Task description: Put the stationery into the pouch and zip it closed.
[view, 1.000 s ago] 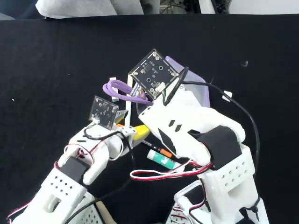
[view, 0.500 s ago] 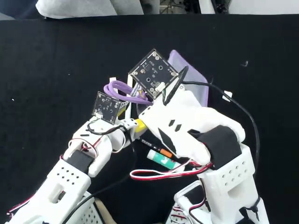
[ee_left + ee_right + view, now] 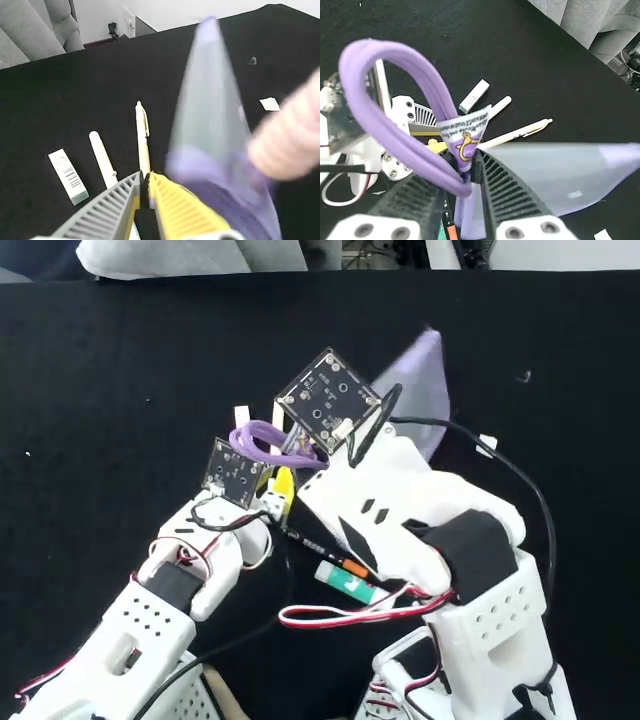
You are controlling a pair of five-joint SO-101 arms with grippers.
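Right gripper [image 3: 470, 162] clamped on purple pouch [image 3: 560, 170] edge, pouch lifted. Left gripper [image 3: 144, 176] jaws together above table. Black table [image 3: 60, 90] stretches beyond.

Eraser [image 3: 69, 176], marker [image 3: 102, 160] and pen [image 3: 142, 140] lie side by side on the table [image 3: 120, 360], left to right in that order, beyond my left gripper [image 3: 144, 176], whose jaws are closed on nothing. Just right of the pen my right gripper [image 3: 470, 170] holds the pouch [image 3: 560, 170] up off the table by one end, its loop [image 3: 405, 115] arching over toward my left gripper. Nearer my bases, between my arms, a second pen [image 3: 352, 567] and a short tube [image 3: 345, 583] lie side by side.
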